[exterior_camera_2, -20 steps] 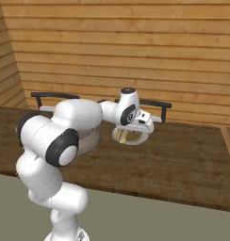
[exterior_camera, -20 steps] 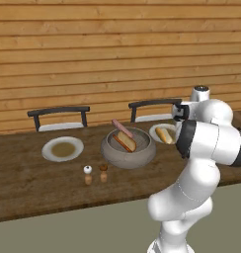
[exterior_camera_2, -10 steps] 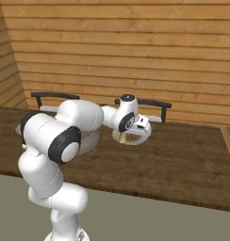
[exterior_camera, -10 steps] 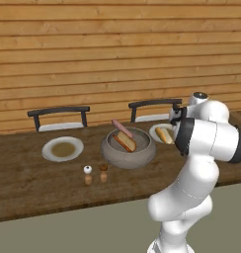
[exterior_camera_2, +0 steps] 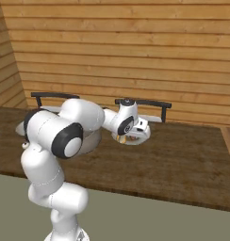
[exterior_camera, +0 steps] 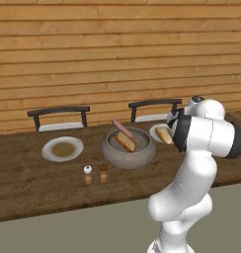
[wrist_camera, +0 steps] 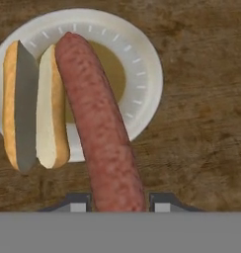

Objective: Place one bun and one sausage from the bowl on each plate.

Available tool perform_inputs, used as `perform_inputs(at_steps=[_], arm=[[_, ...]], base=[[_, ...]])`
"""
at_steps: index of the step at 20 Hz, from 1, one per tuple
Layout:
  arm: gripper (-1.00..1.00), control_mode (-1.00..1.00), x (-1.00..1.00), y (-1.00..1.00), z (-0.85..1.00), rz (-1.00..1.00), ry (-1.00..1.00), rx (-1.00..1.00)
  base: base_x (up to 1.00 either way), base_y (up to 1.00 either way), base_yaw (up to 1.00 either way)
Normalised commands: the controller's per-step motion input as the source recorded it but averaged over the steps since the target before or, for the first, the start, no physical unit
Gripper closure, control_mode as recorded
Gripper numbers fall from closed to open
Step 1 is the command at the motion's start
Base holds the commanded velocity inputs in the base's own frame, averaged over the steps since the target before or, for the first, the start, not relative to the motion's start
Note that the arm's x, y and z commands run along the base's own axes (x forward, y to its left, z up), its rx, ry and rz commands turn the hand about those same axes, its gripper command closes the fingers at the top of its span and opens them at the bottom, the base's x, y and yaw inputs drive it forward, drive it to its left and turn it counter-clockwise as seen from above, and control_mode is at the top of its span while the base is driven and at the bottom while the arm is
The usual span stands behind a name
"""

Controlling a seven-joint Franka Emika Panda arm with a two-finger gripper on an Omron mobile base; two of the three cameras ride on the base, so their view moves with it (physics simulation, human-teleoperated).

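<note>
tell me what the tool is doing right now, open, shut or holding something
Tool: closed on a sausage, held over the plate that already has a bun on it.

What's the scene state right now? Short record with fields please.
gripper: shut on sausage
sausage: held between the jaws, over the right plate
right plate: one bun lying on it, split open
bowl: one bun and one sausage inside
left plate: no bun or sausage on it
shakers: two, on the table in front of the bowl
table: brown wood, two chairs behind
done: bun on right plate
</note>
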Motion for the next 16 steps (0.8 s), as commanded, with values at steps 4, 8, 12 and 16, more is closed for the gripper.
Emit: perform_inputs(at_steps=[4,8,12,16], arm=[[1.00,-1.00,0.30,0.00,0.00,0.01,0.06,0.01],[1.00,-1.00,0.28,0.00,-0.10,0.01,0.03,0.00],[1.00,-1.00,0.18,0.00,-0.29,0.02,0.00,0.00],[1.00,-1.00,0.30,0.00,-0.19,0.03,0.00,0.00]], base=[[0.00,0.00,0.00],[0.00,0.00,0.00],[0.00,0.00,0.00],[0.00,0.00,0.00]])
